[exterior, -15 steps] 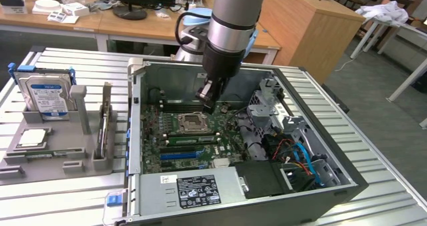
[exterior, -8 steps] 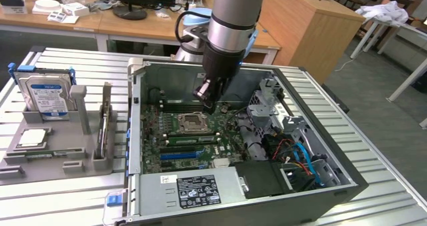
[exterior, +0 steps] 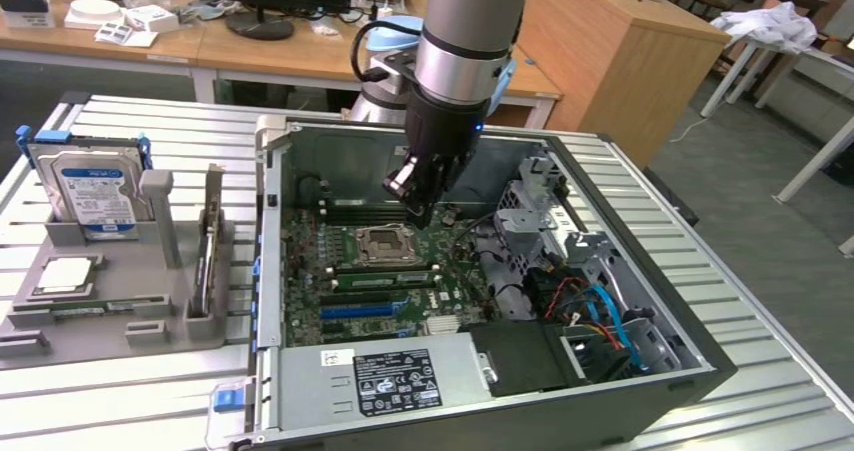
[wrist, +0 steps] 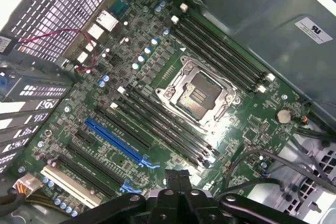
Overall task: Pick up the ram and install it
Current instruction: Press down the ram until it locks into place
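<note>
Slatted metal tabletop (exterior: 120,411) carries an open computer case (exterior: 694,371), with wooden desks behind it. Inside the case, the ram (exterior: 383,279) appears as a long thin green strip among the memory slots (wrist: 168,129), just beside the processor socket (exterior: 387,241) on the side facing the power supply (exterior: 394,376). It runs parallel to the socket's edge. Whether it is pressed fully home cannot be told.

The gripper (exterior: 420,206) hangs inside the case above the circuit board (wrist: 157,61), over the far edge of the processor socket and apart from the ram. In the wrist view the gripper (wrist: 177,179) has its two dark fingertips (wrist: 172,178) drawn together, with nothing seen between them. That view looks straight down at the processor socket (wrist: 197,93), which has its metal frame closed around a bare middle. More black slots (wrist: 220,56) lie on the socket's other side, and a blue slot (wrist: 113,140) lies beyond the memory slots, farther from the socket.

Bundled cables (exterior: 607,316) fill the case's corner on the exterior view's right of the socket. Outside the case, well apart from the socket on the exterior view's left, a grey tray (exterior: 80,316) holds a hard drive (exterior: 94,186) standing upright.
</note>
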Robot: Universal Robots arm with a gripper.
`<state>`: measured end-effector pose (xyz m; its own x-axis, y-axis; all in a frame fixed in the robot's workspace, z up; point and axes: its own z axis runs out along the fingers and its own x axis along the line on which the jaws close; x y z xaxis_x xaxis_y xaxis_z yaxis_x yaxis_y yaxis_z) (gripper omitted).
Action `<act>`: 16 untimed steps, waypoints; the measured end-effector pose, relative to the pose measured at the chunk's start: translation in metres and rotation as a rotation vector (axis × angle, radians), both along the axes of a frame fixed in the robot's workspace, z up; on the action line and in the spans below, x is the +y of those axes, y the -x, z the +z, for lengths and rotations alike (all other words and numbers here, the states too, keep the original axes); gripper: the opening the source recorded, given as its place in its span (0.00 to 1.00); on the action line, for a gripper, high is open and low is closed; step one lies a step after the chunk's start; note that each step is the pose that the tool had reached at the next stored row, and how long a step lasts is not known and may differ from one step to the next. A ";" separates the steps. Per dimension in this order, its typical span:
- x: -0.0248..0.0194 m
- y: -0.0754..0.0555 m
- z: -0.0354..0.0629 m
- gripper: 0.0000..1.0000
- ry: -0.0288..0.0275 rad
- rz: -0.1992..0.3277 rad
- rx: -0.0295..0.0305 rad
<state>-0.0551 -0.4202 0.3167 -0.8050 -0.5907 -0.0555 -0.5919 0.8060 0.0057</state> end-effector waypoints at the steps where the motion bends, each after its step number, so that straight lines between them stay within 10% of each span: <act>1: 0.0000 0.000 0.0000 0.11 0.0000 0.000 0.0000; 8: 0.0000 0.000 0.0000 0.11 0.0000 -0.001 0.0000; 16: 0.0000 0.000 0.0000 0.11 -0.0007 -0.057 0.0302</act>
<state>-0.0554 -0.4202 0.3167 -0.8385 -0.5440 -0.0311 -0.5447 0.8383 0.0234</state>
